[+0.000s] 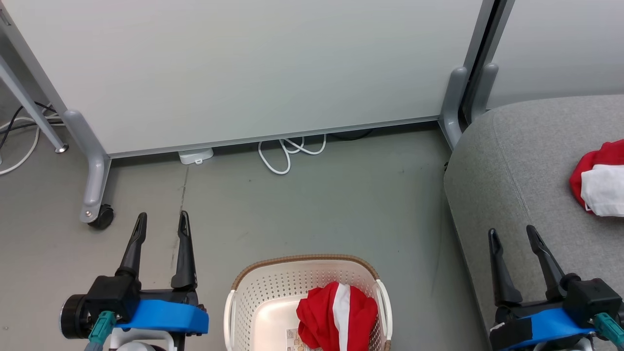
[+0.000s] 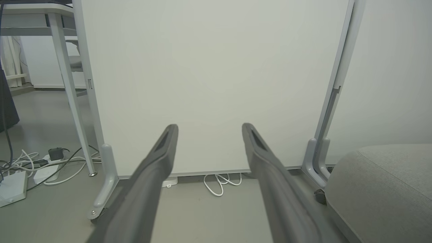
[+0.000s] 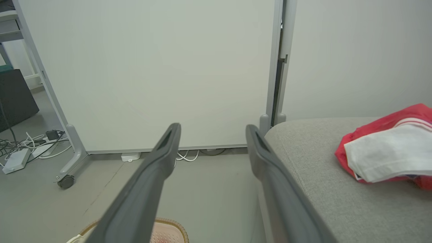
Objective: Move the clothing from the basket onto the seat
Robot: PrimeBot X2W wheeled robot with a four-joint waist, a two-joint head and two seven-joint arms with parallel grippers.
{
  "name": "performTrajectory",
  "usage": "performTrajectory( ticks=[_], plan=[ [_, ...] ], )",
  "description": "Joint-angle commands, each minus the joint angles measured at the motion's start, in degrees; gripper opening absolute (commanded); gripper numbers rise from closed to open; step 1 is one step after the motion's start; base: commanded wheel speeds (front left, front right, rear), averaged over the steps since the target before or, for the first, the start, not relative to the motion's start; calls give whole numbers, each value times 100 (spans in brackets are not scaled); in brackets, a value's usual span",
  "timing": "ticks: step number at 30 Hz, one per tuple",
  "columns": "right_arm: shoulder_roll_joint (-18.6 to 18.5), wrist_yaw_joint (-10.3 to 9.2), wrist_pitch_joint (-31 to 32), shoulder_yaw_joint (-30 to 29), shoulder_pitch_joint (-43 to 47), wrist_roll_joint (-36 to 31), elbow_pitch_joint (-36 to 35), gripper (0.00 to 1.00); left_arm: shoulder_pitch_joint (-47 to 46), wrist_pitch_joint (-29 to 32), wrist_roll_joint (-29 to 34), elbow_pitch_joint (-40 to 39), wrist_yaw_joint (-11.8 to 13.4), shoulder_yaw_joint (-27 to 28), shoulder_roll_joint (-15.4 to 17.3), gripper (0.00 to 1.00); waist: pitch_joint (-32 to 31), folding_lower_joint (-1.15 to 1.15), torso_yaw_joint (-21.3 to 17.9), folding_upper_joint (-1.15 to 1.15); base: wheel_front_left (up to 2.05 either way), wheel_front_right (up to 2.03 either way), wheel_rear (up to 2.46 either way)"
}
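Red-and-white clothing (image 1: 336,312): one left in cream plastic basket (image 1: 302,258) | other piece (image 1: 602,180) on grey fabric seat (image 1: 512,170) by basket | my left gripper (image 1: 163,214), right gripper (image 1: 511,229) wide, empty

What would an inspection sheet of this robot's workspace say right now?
Surface: grey floor; grey seat at right.
Job's things: one garment in the basket; second garment on the seat.
Clutter: small white box under the panel.
Grippers: left gripper and right gripper both open, holding nothing.
Cables: white cable looped under the panel; power strip at far left.
Surroundings: wheeled panel behind; table leg at left.
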Motion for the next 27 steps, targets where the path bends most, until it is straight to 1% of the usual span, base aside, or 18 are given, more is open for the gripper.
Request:
performTrajectory(
  ticks=[1,16,21,27],
  plan=[
    [21,1,-22,-4,56,8,12,100,46,-15,-24,4,-16,2,-12,100,-6,1,-7,0,0,0,0],
    [45,1,-22,14,17,34,24,100,-42,-15,14,114,-37,-99,-13,100,76,1,-22,0,0,0,0],
    [46,1,-22,45,-105,47,39,100,-315,-15,14,370,-66,-423,-11,100,224,1,-63,0,0,0,0],
    [46,1,-22,111,-288,48,9,100,-823,-15,95,837,-87,-883,5,100,544,1,-252,0,0,0,0]
  ],
)
